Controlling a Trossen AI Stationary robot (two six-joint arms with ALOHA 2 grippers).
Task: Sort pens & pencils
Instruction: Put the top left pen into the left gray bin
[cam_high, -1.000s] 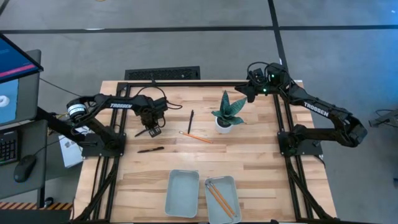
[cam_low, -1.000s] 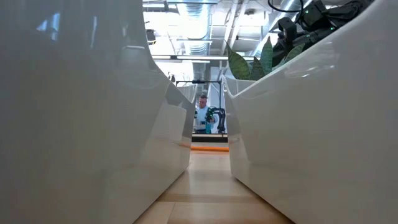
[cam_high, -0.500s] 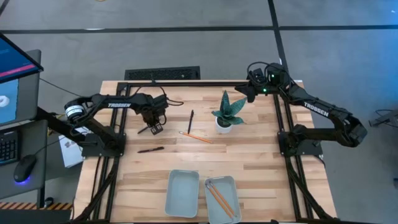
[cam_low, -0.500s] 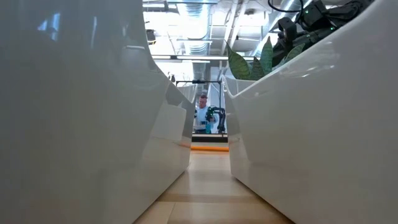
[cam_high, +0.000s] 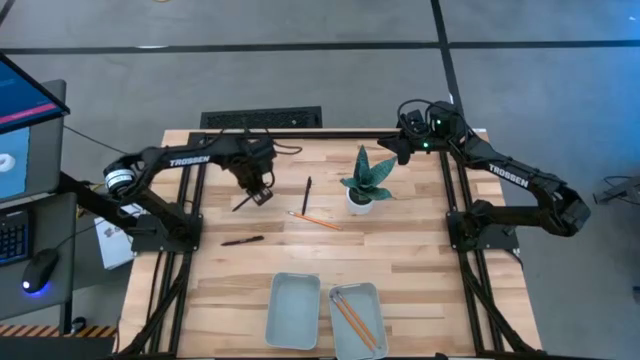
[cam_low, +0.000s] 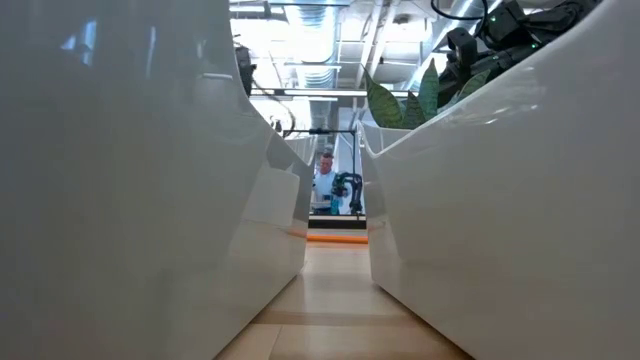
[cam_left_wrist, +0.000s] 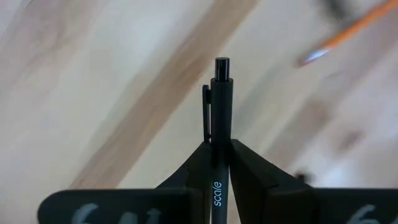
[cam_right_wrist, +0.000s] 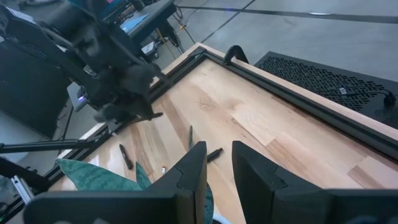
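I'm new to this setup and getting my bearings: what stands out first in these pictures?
The left gripper stands out most, raised over the table's far left part and shut on a black pen. Mid-table, a small potted plant stands with a loose pen and an orange pencil beside it. At the near edge sit two pale trays, the right tray holding pencils, while the right gripper waits at the far right corner.
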